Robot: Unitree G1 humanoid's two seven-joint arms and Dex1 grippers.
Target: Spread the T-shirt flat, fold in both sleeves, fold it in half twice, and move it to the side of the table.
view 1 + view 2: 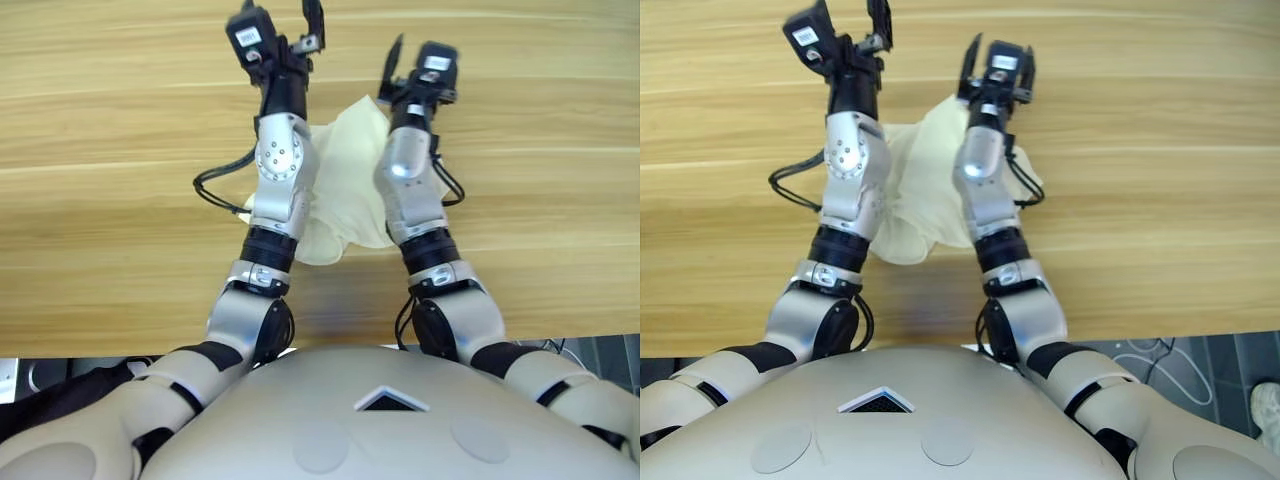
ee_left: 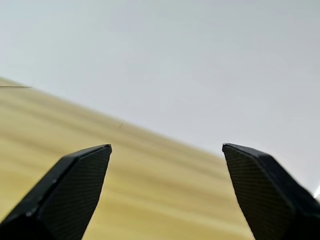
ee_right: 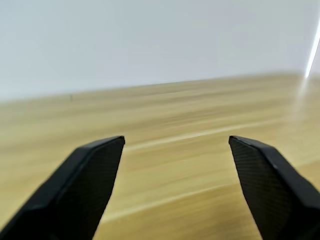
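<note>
T-shirt [image 1: 345, 175] crumpled mid-frame on counter [image 1: 560, 150] | likely soft, light, limp; pinch outer edges | left end effector [image 2: 166, 146] and right end effector [image 3: 176, 139] both spread wide, empty

A pale wooden table [image 1: 120, 150] runs to a plain white wall [image 2: 175, 50], with dark grey floor [image 1: 1230, 350] and loose cables [image 1: 1145, 362] past its near edge.
</note>
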